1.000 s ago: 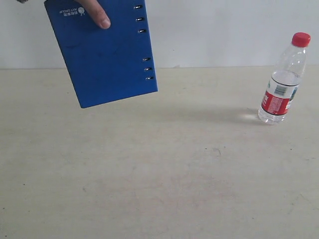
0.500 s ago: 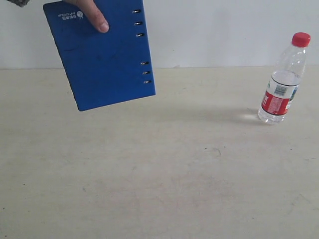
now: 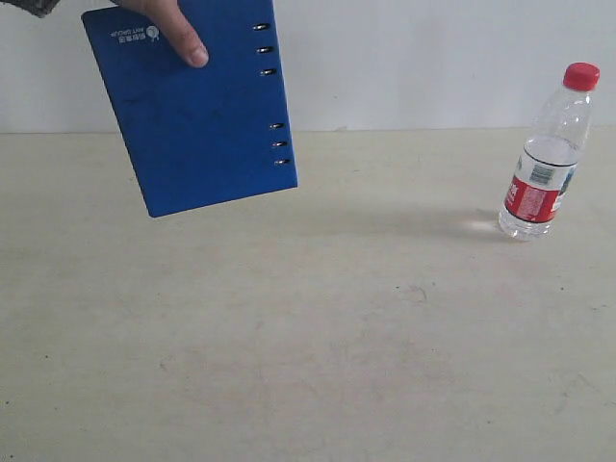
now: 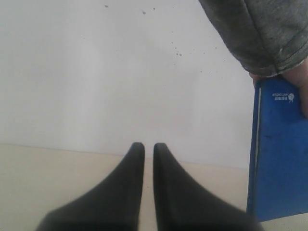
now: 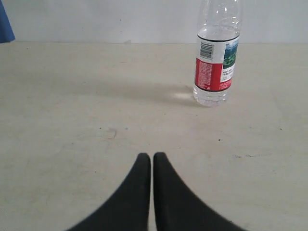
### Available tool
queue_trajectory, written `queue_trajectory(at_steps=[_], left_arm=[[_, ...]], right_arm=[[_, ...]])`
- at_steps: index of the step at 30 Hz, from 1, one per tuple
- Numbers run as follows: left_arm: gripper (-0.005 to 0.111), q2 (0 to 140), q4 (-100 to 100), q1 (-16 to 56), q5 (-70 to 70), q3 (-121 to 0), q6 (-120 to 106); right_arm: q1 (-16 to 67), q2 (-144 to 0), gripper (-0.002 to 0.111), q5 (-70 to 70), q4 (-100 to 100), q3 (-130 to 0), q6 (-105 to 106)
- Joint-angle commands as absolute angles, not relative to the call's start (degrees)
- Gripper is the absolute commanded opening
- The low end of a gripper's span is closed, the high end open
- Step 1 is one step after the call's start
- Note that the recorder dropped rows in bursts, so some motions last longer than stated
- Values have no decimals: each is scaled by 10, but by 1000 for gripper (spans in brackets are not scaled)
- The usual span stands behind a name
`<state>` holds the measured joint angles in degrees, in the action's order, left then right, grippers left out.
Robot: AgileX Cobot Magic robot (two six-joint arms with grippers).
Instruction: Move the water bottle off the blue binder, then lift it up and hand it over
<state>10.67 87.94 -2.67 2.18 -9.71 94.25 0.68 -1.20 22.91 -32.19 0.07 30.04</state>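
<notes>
One clear, red-capped water bottle stands upright.

One water bottle, one blue binder, one hand, two pincers

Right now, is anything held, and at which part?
A person's hand holds the blue binder at its top corner, by the logo. Both robot jaws are shut, empty.

The left gripper points level, its two black fingers closed with only a thin slit between them. The right gripper matches it: fingers together, angled slightly downward.
</notes>
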Motion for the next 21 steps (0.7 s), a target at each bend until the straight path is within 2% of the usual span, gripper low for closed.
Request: queue_trajectory(at_steps=[1, 12, 16, 21], left_arm=[[7, 104, 877, -27, 36, -85, 949], [7, 104, 877, -27, 48, -84, 949], [7, 9, 879, -30, 17, -64, 953], [7, 12, 881, -34, 34, -44, 952]], right_arm=[[5, -14, 0, 229, -318, 0, 311], [5, -14, 0, 229, -320, 0, 310], [5, -13, 0, 229, -325, 0, 310], [5, -11, 0, 230, -327, 0, 306]])
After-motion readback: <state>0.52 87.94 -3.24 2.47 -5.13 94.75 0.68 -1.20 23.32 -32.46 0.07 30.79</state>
